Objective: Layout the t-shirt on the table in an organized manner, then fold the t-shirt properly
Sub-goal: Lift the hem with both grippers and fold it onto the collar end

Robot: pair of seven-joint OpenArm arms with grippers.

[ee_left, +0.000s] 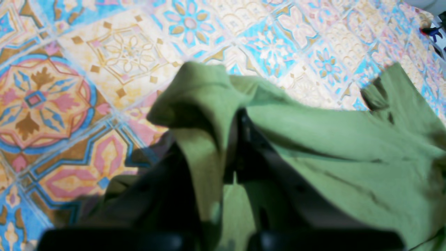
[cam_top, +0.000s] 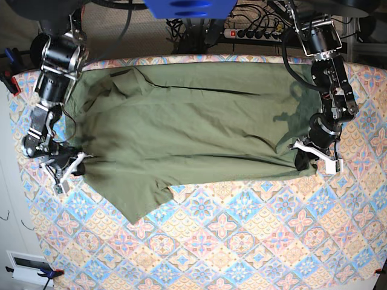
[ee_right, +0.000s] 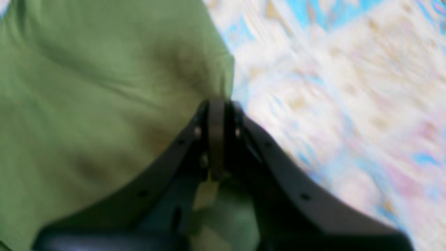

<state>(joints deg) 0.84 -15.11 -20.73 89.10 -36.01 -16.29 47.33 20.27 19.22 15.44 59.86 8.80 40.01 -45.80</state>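
Note:
The olive-green t-shirt (cam_top: 193, 127) lies spread wide across the far half of the table (cam_top: 242, 241), with one sleeve pointing toward the near left. At the shirt's right corner my left gripper (cam_top: 307, 158) is shut on the cloth. In the left wrist view, fabric (ee_left: 331, 139) drapes over its dark fingers (ee_left: 240, 139). My right gripper (cam_top: 77, 162) pinches the shirt's left edge. The right wrist view shows its fingertips (ee_right: 216, 115) pressed together on the green cloth (ee_right: 87, 104), with patterned table (ee_right: 331, 87) to the right.
A power strip with cables (cam_top: 254, 33) lies beyond the far table edge. Clamps sit on the left edge (cam_top: 11, 81) and at the near left corner (cam_top: 48, 273). Patterned cloth shows bare on the near half of the table.

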